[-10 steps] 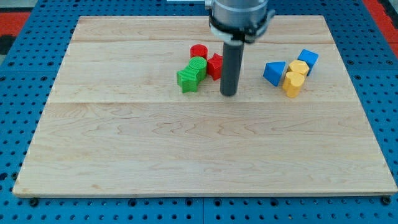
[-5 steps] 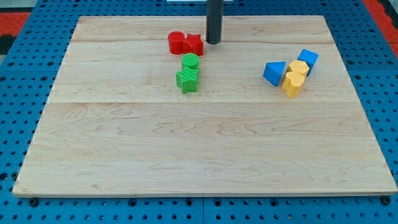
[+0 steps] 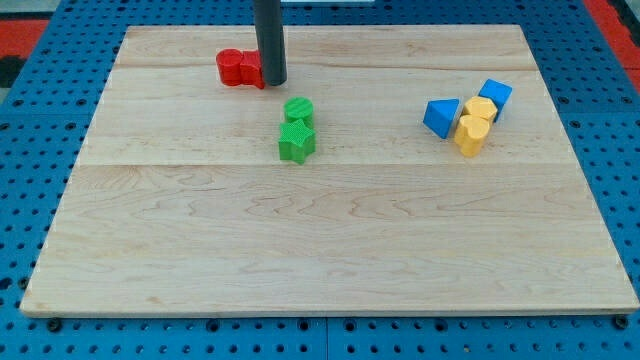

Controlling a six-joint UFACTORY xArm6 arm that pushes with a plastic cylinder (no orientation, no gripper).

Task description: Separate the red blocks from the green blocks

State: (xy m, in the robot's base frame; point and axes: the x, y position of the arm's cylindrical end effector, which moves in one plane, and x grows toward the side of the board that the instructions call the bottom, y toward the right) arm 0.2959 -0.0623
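The rod's upper part runs out past the view's top edge, so only its lower length down to my tip point(image 3: 271, 83) shows. The rod covers the right side of the red blocks point(image 3: 240, 68), whose separate shapes can be made out. The blue pegboard point(image 3: 30, 150) is cut by every edge.

Pale wooden board point(image 3: 330, 240) with visible grain, matt; green blocks point(image 3: 296, 129) ribbed (plastic-looking); rod matt dark.

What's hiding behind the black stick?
Part of the red blocks: my tip stands at their right end and covers it. How much is hidden, I cannot tell.
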